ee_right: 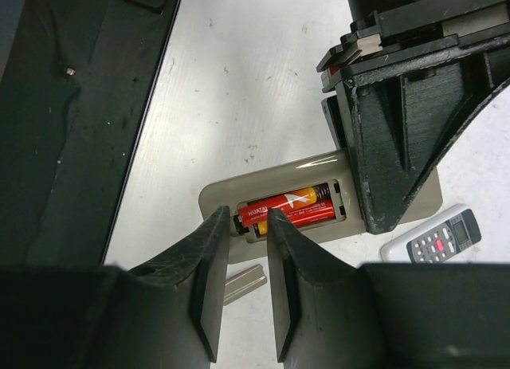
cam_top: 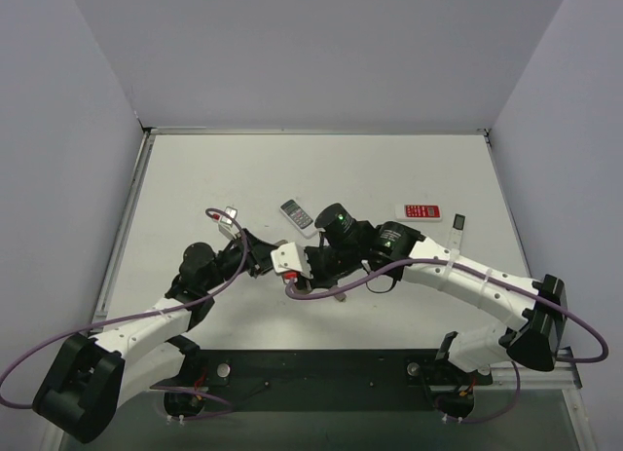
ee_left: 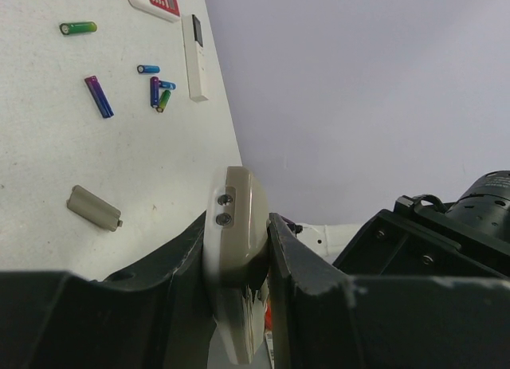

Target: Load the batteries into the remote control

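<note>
My left gripper (cam_top: 275, 256) is shut on the remote control (cam_top: 291, 260) and holds it off the table. In the left wrist view the remote (ee_left: 237, 225) stands edge-on between the fingers of that gripper (ee_left: 239, 233). In the right wrist view its tan back (ee_right: 271, 187) faces up with the compartment open. Two red-and-orange batteries (ee_right: 291, 207) lie in the compartment, the upper one slightly slanted. My right gripper (ee_right: 243, 221) is nearly shut, its fingertips just over the batteries' left end; it also shows in the top view (cam_top: 311, 276). Several loose coloured batteries (ee_left: 99, 96) lie on the table.
A grey cover plate (ee_left: 94, 207) lies on the table, also under the remote in the right wrist view (ee_right: 243, 283). A red flat remote (cam_top: 421, 210), a slim white remote (cam_top: 458, 232) and another white remote with buttons (cam_top: 297, 217) lie further back. The black base bar (cam_top: 321, 368) runs along the near edge.
</note>
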### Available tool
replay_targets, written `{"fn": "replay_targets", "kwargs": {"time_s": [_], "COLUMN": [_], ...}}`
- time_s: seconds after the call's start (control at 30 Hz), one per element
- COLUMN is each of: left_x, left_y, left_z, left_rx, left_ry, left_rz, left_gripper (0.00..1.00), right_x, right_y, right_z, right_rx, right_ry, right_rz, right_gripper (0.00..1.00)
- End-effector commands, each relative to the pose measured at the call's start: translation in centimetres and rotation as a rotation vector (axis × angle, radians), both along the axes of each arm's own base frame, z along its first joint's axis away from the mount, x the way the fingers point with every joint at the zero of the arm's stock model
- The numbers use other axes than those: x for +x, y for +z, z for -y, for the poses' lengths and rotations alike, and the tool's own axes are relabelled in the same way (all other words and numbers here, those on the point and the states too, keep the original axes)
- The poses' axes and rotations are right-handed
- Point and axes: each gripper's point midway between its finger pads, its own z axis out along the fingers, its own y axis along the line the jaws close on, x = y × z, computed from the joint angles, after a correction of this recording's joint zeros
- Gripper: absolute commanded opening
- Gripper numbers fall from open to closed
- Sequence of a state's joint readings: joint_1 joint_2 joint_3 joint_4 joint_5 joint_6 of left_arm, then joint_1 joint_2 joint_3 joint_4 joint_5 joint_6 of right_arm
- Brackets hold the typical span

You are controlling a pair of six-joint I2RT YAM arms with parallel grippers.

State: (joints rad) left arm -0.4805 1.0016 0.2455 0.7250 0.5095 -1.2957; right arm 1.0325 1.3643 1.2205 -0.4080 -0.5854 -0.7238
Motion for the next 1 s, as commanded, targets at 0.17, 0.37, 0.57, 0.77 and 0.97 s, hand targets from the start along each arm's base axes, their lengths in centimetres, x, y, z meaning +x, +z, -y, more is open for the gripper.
{"fn": "replay_targets", "kwargs": {"time_s": [0.17,0.37,0.57,0.77,0.97], "left_x": [-0.1,-0.1,-0.2,-0.3,-0.5], "left_y": [3.8,4.0,4.5,5.2,6.1], "left_z": [0.2,0.2,0.2,0.2,0.0], "left_rx": [-0.043,-0.048,-0.057,-0.073,-0.099], "left_ry": [-0.028,-0.028,-0.032,-0.030,-0.022], "left_rz": [0.119,0.120,0.127,0.137,0.146], "left_gripper": [0.00,0.00,0.00,0.00,0.00], "right_x": [0.2,0.4,0.5,1.1,1.8], "right_y": [-0.5,-1.1,-1.6,-2.6,-3.4], "right_z": [-0.8,-0.9,-1.2,-1.7,-2.6], "right_rx": [0.004,-0.013,-0.029,-0.057,-0.047], "right_ry": [0.036,0.029,0.020,-0.014,-0.057], "right_rz": [-0.021,-0.028,-0.038,-0.040,-0.032], "right_gripper": [0.18,0.16,0.14,0.10,0.06]}}
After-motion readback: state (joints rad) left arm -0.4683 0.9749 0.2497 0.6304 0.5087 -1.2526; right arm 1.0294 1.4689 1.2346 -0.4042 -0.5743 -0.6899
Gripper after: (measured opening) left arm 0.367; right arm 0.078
